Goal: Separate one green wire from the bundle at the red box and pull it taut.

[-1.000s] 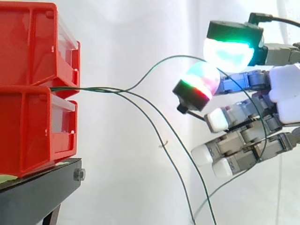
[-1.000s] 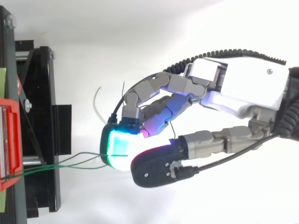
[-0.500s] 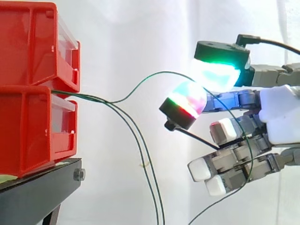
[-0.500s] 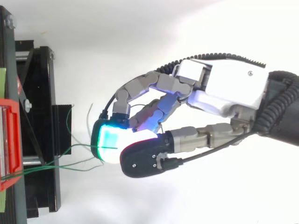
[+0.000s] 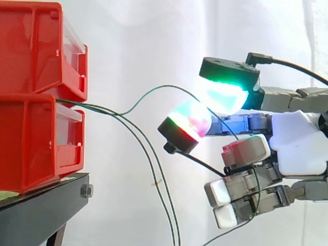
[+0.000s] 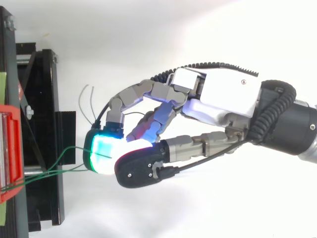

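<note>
**A:** Where the two red bins (image 5: 36, 46) sit stacked at the left of the side view, what comes out between them?

**B:** A bundle (image 5: 97, 107) of thin green wires leaves the seam between the upper and lower bin. Two strands droop to the bottom centre of the frame. One green wire (image 5: 169, 86) splits off and arcs upward toward the centre.

**A:** And the hand?

**B:** The hand (image 5: 300, 146) comes in from the right edge, well apart from the bins. Its two uppermost pads (image 5: 223, 95) glow, one green and cyan, the lower one green, magenta and red. They close together on that single green wire just where it comes down from its arc. The other fingers curl underneath with white tips and hold nothing.

**A:** Is the wire tight?

**B:** No, it bows in a loose hump between bins and pads. Beyond the pinch it trails down across the fingers to the bottom edge.

**A:** The top view?

**B:** The hand (image 6: 223, 94) fills the centre and right, curled toward the black stand (image 6: 44, 124) at the left. A white curtain (image 5: 133, 41) hangs behind everything.
</note>
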You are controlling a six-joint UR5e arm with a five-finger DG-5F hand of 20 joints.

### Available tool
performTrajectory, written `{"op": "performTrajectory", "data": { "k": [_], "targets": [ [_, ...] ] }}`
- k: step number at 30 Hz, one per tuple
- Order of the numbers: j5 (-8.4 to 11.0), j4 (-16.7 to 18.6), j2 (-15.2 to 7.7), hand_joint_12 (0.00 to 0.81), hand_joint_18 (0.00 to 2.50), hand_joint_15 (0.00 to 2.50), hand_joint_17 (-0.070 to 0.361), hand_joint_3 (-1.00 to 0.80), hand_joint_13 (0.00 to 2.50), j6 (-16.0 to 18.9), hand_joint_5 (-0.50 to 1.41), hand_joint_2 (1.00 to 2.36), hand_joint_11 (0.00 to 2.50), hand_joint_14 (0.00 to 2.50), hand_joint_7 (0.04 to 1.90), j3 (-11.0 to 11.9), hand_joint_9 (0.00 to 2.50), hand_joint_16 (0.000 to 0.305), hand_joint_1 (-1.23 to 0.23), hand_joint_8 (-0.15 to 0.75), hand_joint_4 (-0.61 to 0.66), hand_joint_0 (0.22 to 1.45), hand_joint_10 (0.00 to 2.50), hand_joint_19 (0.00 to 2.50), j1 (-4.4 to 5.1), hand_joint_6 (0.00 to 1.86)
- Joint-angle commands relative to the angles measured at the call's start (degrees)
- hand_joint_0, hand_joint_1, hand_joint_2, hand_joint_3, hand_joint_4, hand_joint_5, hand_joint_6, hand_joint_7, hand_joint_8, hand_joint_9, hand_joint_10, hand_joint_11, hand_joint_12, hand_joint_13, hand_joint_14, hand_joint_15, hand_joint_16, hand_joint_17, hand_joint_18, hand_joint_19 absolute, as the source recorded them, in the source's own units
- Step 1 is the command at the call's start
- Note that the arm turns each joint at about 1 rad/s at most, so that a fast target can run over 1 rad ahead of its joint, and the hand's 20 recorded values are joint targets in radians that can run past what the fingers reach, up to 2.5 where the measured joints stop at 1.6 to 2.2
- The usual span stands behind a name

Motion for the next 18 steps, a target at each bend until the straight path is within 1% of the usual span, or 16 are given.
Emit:
{"op": "performTrajectory", "data": {
  "k": [1, 2, 4, 8, 11, 15, 16, 18],
  "targets": [
    [-0.10, 0.45, -0.09, 0.351, 0.67, 0.76, 0.115, -0.23, 0.94, 0.07, -0.12, 1.02, 1.21, 0.03, 0.94, 0.00, 1.26, 0.051, -0.72, 0.255, -0.03, 0.58, 0.03, 0.64, 0.03, 0.85],
    [-0.10, 0.27, -0.09, 0.352, 0.67, 0.78, 0.115, -0.29, 0.94, 0.07, -0.12, 1.02, 1.21, 0.03, 0.93, 0.00, 1.26, 0.051, -0.72, 0.258, 0.01, 0.58, 0.03, 0.64, 0.03, 0.84],
    [-0.10, 0.27, -0.09, 0.353, 0.68, 0.78, 0.116, -0.31, 0.95, 0.07, -0.12, 1.02, 1.22, 0.03, 0.93, 0.00, 1.27, 0.052, -0.71, 0.260, 0.02, 0.58, 0.03, 0.64, 0.03, 0.84],
    [-0.10, 0.27, -0.09, 0.353, 0.69, 0.82, 0.117, -0.34, 0.97, 0.07, -0.12, 1.01, 1.34, 0.03, 0.93, 0.00, 1.31, 0.052, -0.70, 0.256, 0.04, 0.57, 0.02, 0.65, 0.03, 0.84],
    [-0.10, 0.45, -0.09, 0.360, 0.69, 0.83, 0.119, -0.41, 0.98, 0.07, -0.12, 1.01, 1.35, 0.03, 0.93, 0.09, 1.30, 0.053, -0.70, 0.261, 0.05, 0.55, 0.02, 0.65, 0.03, 0.82],
    [-0.10, 0.53, -0.09, 0.365, 0.70, 0.81, 0.121, -0.46, 0.98, 0.07, -0.12, 1.00, 1.35, 0.03, 0.93, 0.00, 1.29, 0.054, -0.69, 0.263, 0.06, 0.54, 0.02, 0.65, 0.03, 0.81],
    [-0.10, 0.53, -0.09, 0.368, 0.70, 0.81, 0.123, -0.50, 0.98, 0.07, -0.12, 1.00, 1.35, 0.03, 0.92, 0.00, 1.29, 0.055, -0.67, 0.265, 0.07, 0.53, 0.02, 0.66, 0.03, 0.82],
    [-0.10, 0.53, -0.09, 0.372, 0.71, 0.80, 0.124, -0.50, 0.98, 0.07, -0.12, 1.00, 1.33, 0.03, 0.92, 0.09, 1.30, 0.055, -0.64, 0.269, 0.07, 0.52, 0.02, 0.65, 0.03, 0.82]
  ]
}}
